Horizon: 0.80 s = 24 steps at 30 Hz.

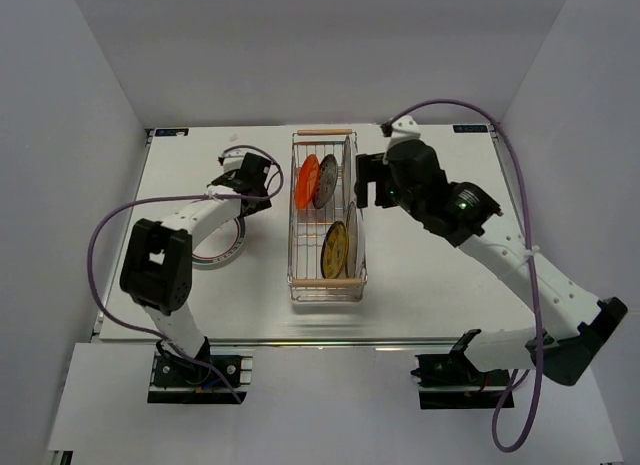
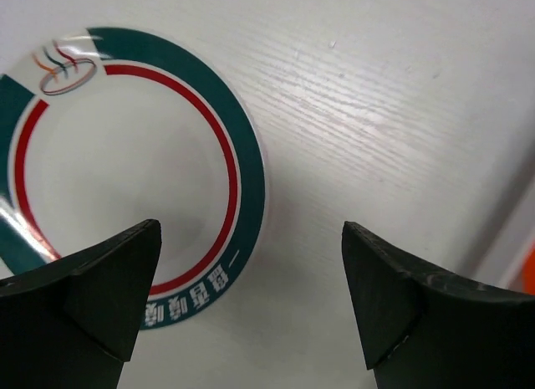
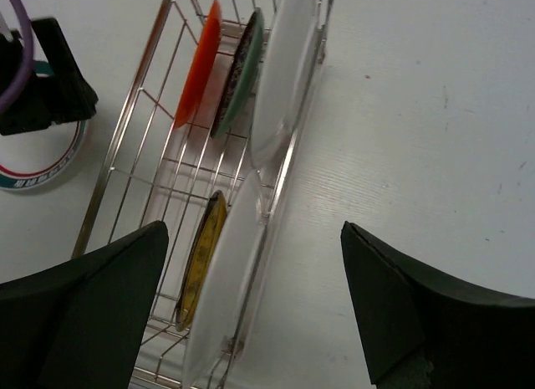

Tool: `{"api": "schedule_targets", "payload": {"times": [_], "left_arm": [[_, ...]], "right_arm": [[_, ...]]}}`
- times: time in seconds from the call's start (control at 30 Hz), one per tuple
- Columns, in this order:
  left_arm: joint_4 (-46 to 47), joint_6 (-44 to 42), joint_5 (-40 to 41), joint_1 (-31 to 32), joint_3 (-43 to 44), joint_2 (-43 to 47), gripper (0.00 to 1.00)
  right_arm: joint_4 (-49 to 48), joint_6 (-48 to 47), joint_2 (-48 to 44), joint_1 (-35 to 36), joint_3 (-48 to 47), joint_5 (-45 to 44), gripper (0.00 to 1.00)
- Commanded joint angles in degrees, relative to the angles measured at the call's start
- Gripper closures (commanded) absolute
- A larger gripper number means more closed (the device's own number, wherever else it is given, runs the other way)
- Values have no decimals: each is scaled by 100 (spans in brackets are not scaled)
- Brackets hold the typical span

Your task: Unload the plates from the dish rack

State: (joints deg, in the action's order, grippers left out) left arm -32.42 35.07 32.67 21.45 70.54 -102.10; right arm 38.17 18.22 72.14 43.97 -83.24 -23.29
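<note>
Seen from above, the dish rack (image 1: 327,281) stands lengthwise at the middle of the table (image 1: 420,295), with a wooden handle at each short end. An orange plate (image 1: 307,182) and a grey patterned plate (image 1: 325,181) stand on edge at its far end, and a yellow plate (image 1: 334,249) stands nearer. The white plates (image 1: 351,225) along the right wall blur into the wire. A teal-rimmed plate (image 1: 225,255) lies flat on the table left of the rack, largely covered by the left arm. The left gripper (image 1: 258,180) sits between that plate and the rack. The right gripper (image 1: 368,190) is just beside the rack's right wall. Neither jaw opening can be judged from this view.

The left wrist camera shows its fingers spread wide with nothing between them, over the plate's edge and bare table. The plate is cut off at the left. It has a teal band, a red ring inside it and a small swirl logo. White characters on the band sit upside down, partly hidden by a finger, and are unreadable. An orange sliver at the right edge is too blurred to name.

The right wrist camera shows its fingers spread and empty too, above the rack's right wall and the table beside it. Only this view separates the two white plates leaning there. It also shows a green rim on the grey plate. A purple cable (image 3: 21,50) is cut off at the top left.
</note>
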Motion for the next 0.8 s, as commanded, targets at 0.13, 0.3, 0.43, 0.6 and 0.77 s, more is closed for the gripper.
{"api": "schedule_targets", "payload": {"times": [0.13, 0.3, 0.43, 0.6, 0.77], "left_arm": [[-624, 623, 73, -27, -338, 2052, 2], [-581, 624, -234, -27, -875, 3064, 2], [-572, 598, -243, -27, -1192, 3662, 2], [-774, 650, -128, 26, -1218, 3812, 2], [-686, 624, -252, 26, -1280, 3865, 2]], "right_arm": [[225, -336, 1082, 1050, -851, -842, 11], [471, -416, 1873, 1544, -1334, -1134, 11], [909, -240, 2444, 1694, -1712, -1494, 11], [1727, 383, 3253, 1703, -2475, -1731, 11], [2693, 902, 4008, 1729, -2995, -2170, 11]]}}
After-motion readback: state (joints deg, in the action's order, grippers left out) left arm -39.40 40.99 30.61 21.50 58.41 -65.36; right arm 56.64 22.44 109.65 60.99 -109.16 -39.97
